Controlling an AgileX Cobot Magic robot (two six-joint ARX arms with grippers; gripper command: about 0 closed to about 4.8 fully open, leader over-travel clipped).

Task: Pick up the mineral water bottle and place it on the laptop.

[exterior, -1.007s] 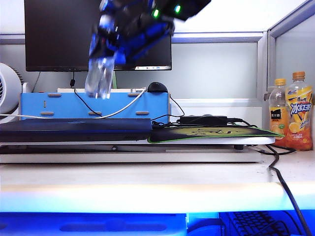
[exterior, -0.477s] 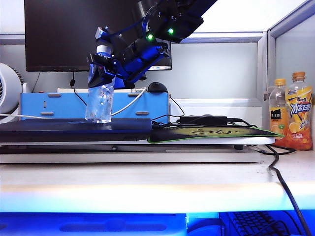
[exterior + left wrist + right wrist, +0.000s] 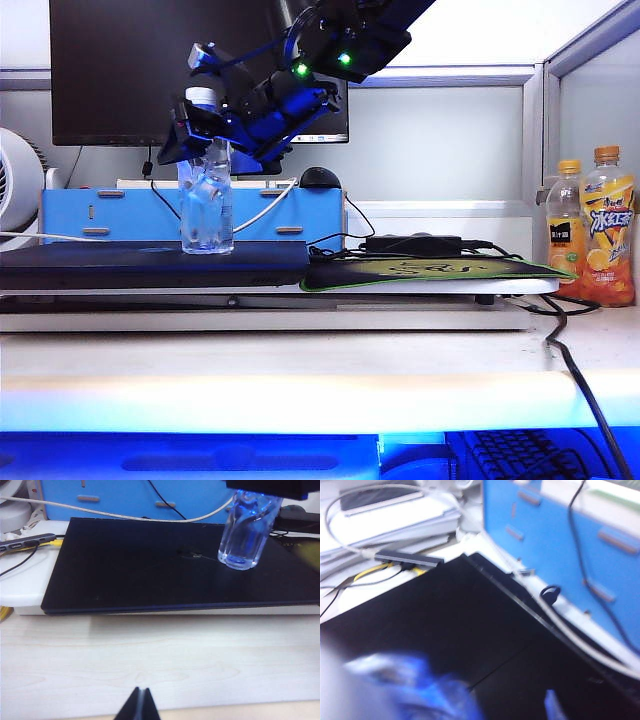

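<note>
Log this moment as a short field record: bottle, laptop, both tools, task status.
bottle: mineral water bottle upright on the laptop
laptop: closed laptop, left of the mouse mat
right tool: right tool around the bottle's neck, jaws look parted
left tool: left tool shut, over bare desk in front of the laptop
status: bottle placed, right arm not yet withdrawn

Orange-capped bottle [image 3: 609,225] at right edge of desk [image 3: 300,375]: label carries large white Chinese characters on blue, reads 冰红茶. Smaller bottle [image 3: 565,225] beside it: label print too small to read. Mouse mat [image 3: 430,270] logo illegible. No other readable text.
</note>
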